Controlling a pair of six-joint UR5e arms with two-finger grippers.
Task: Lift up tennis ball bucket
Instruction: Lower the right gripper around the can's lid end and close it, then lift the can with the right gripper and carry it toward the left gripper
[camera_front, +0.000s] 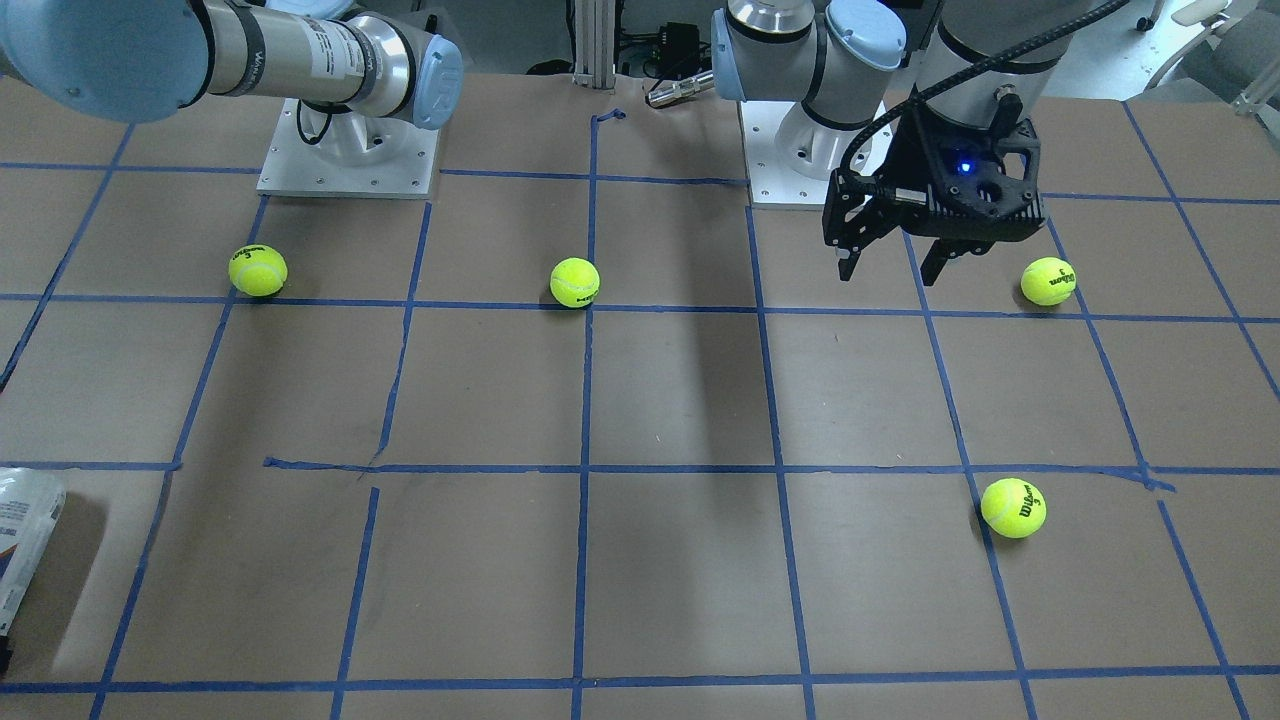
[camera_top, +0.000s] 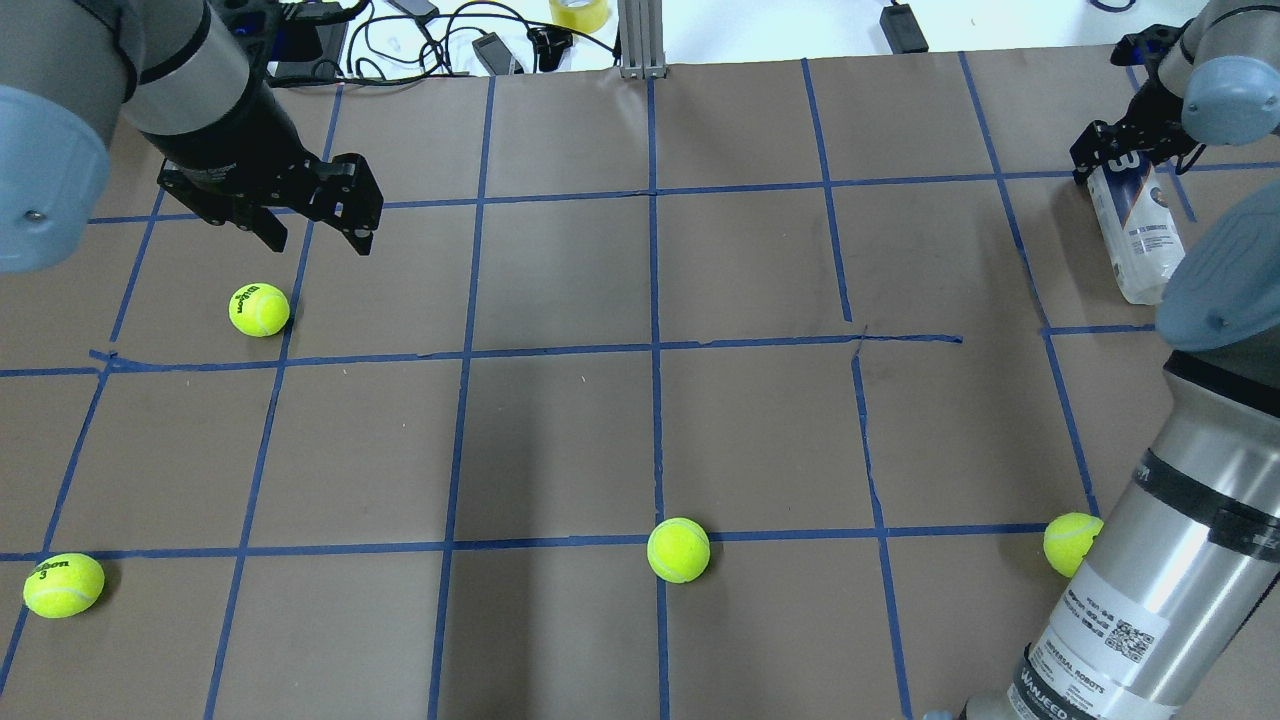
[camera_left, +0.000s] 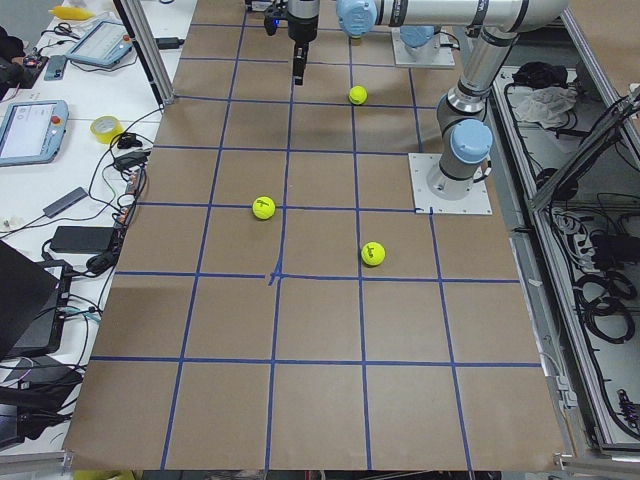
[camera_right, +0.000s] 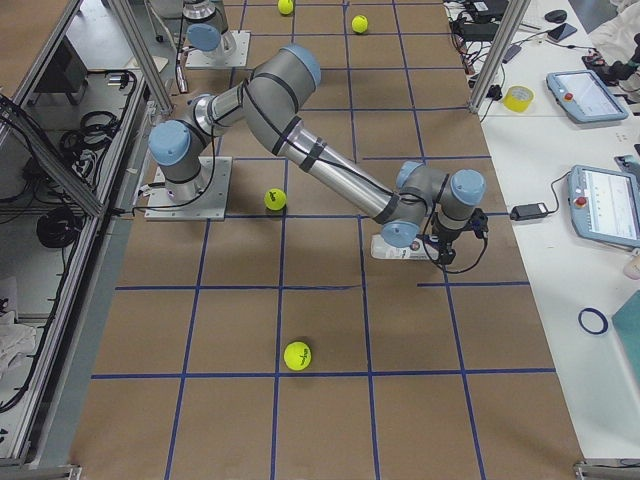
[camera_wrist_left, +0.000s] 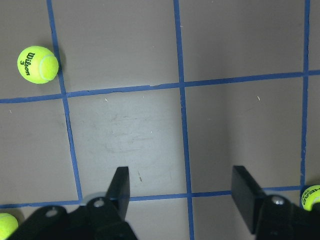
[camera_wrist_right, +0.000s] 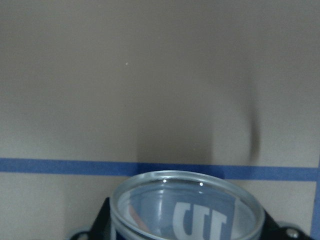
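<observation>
R pincer (camera_top: 1125, 170) open around can (camera_top: 1140, 235) at rim end, 2 o'clock of tabletop (camera_top: 750, 420), overhead view. L pincer (camera_top: 315, 238) released, empty, at 10. Step: grasp not made yet; can't tell if can's off tabletop. Next: clench, then raise straight up, grip firm.

The worktop (camera_top: 560, 440) is brown, with a grid of blue tape lines. The tennis balls (camera_top: 678, 549) are yellow-green with black lettering. The tennis ball bucket (camera_top: 1140, 235) is clear, with a white and navy label. The left gripper (camera_top: 316, 238) and the right gripper (camera_top: 1120, 162) are black. The arms (camera_top: 1150, 590) are silver with pale blue caps.
</observation>
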